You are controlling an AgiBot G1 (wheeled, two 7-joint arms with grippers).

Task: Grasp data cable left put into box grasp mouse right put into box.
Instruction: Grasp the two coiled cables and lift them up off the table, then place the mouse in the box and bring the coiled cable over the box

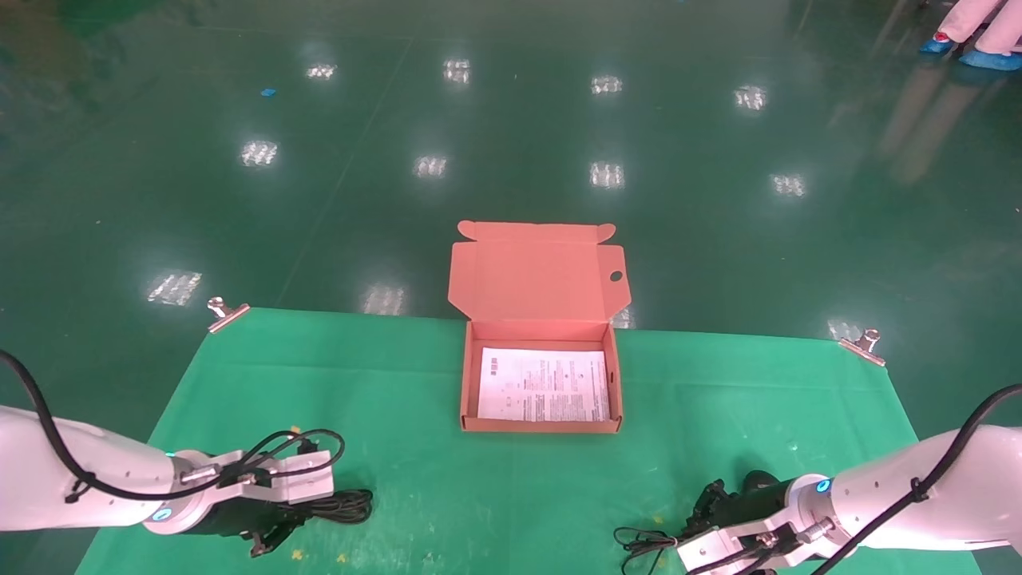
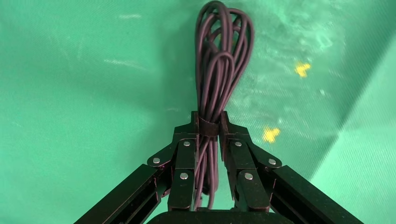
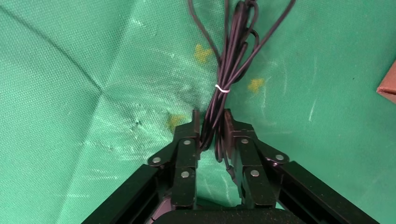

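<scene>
The data cable (image 2: 219,70), a black looped bundle with a strap round it, is held at the strap by my left gripper (image 2: 208,122), which is shut on it. Both are low at the front left of the green cloth (image 1: 343,506). My right gripper (image 3: 212,126) is closing on the mouse's thin black cord (image 3: 229,60), which is bundled with a white tie, at the front right (image 1: 696,519). The mouse's body is mostly hidden under that gripper. The salmon-orange box (image 1: 541,424) stands open at the middle back, with its lid (image 1: 535,275) up and a white sheet (image 1: 544,385) inside.
The green cloth (image 1: 415,447) covers the table and is held by metal clips at the back left (image 1: 226,311) and back right (image 1: 862,345). Small yellow marks (image 2: 271,134) lie on the cloth. A corner of the box (image 3: 387,84) shows in the right wrist view.
</scene>
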